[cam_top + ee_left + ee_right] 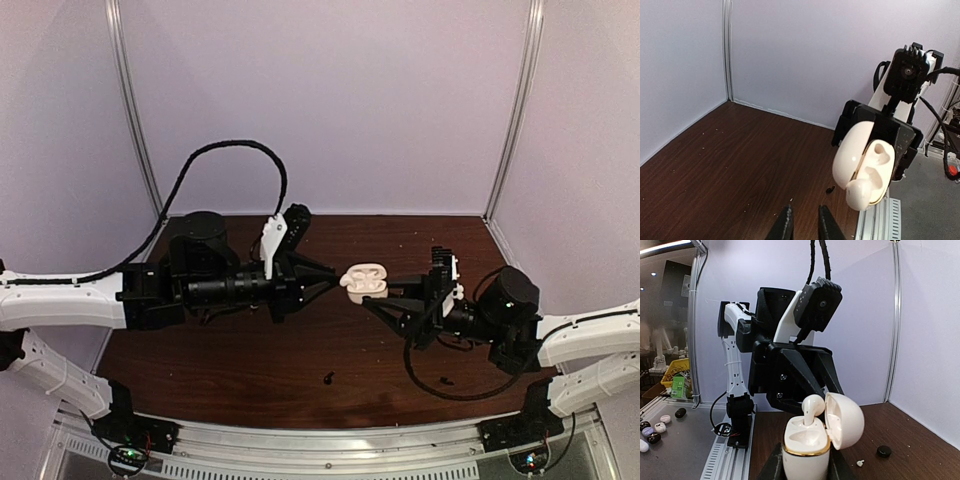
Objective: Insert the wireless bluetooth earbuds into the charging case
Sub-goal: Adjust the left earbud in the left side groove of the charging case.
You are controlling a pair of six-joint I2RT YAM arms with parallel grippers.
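The right fingers (805,471) are pinching the case (805,447) upright by its base, raised off the surface (920,425). The left fingers (805,227) are sitting narrowly spread and holding nothing, pointing at the case from the opposite side.

The case is glossy cream plastic, rounded like a pebble, with a thin gold band at its rim. Its domed lid (847,420) is hanging open to one side. 1 white bud (812,406) is standing proud in a socket and appears not fully seated.

To finish this step well, I judge the left fingers should be pressing lightly and straight down on the bud's smooth dome, with the right fingers bracing the slippery shell against twisting.

2 black buds, 1 round black case and 1 white bud (859,463) are lying on the dark wood-grain surface.
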